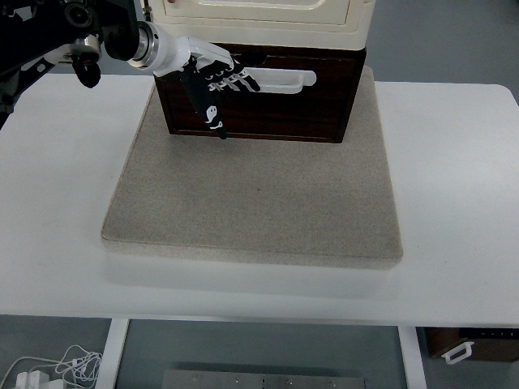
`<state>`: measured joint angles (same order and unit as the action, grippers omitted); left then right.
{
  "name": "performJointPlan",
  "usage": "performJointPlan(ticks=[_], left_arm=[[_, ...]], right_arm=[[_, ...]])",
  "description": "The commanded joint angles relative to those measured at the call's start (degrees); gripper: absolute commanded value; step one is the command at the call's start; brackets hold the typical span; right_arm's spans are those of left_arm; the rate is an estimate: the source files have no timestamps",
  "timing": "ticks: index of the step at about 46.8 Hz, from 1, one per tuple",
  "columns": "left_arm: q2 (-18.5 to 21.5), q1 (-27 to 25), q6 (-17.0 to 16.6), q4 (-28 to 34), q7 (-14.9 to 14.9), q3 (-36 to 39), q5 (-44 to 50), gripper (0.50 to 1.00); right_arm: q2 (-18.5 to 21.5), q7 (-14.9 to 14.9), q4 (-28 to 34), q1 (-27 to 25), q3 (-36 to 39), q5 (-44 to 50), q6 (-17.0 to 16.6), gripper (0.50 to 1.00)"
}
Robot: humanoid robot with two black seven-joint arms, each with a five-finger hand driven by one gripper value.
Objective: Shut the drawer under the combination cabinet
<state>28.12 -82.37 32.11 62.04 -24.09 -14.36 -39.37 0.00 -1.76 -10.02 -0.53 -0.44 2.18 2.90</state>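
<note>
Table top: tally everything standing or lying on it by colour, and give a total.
Cream: 1, the upper cabinet.
Dark brown: 1, the drawer with its white handle.
Grey-beige: 1, the mat underneath.
Total: 3.
The left hand is at the drawer front.

Bright, even overhead light, soft shadow under the mat [251, 203], sharp focus, no glare.

Left hand [212, 85] against dark drawer [276, 101] front

I see bare mat [259, 203] ahead of the drawer [292, 105] — only my left hand [212, 81] crowds its front.
</note>
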Motion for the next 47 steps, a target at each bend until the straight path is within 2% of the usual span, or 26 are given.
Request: performJointPlan(ticks=[1, 8, 14, 21, 39, 47], left_arm=[[-0.17, -0.15, 0.76, 0.89, 0.27, -0.14, 0.34, 0.994], [-0.17, 0.02, 1.63, 2.47, 0.79, -1.37, 0.69, 0.996], [-0.26, 0.11, 2.69, 3.79, 2.99, -3.13, 0.96, 0.996], [-0.61, 0.28, 2.89, 4.85, 7.20, -6.99, 1.39, 0.996], [-0.88, 0.81, 2.89, 3.62, 22.32, -19.12, 14.84, 0.996], [-0.88, 0.81, 2.52, -0.51, 25.05, -27.03, 16.34, 0.996]], right_arm=[[0.00, 0.00, -0.09, 0.00, 0.00, 0.02, 0.00, 0.952], [0.00, 0.00, 0.00, 0.00, 0.00, 0.02, 0.00, 0.952], [0.00, 0.00, 0.00, 0.00, 0.00, 0.02, 0.00, 0.952], [0.00, 0.00, 0.00, 0.00, 0.00, 0.02, 0.00, 0.952], [0.00, 0.00, 0.00, 0.00, 0.00, 0.02, 0.00, 0.952], [0.00, 0.00, -0.09, 0.00, 0.00, -0.07, 0.00, 0.952]])
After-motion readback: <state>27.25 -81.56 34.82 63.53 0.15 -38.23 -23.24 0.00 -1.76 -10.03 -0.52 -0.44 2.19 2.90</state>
